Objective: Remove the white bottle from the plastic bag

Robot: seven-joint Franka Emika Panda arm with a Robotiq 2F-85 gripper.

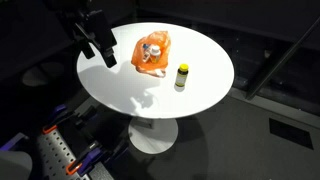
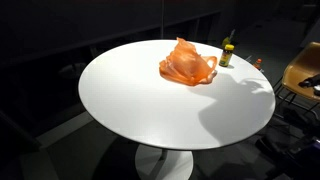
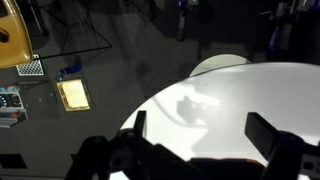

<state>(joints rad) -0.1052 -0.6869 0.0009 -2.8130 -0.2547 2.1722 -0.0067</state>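
An orange plastic bag lies on the round white table, and a white bottle shows inside its opening. The bag also shows in an exterior view, where the bottle is hidden. My gripper hangs above the table's edge, apart from the bag. In the wrist view its two fingers stand wide apart, open and empty, over bare white tabletop. The bag is out of the wrist view.
A small dark bottle with a yellow cap stands on the table next to the bag, also seen in an exterior view. A yellow plastic chair stands beside the table. The floor around is dark.
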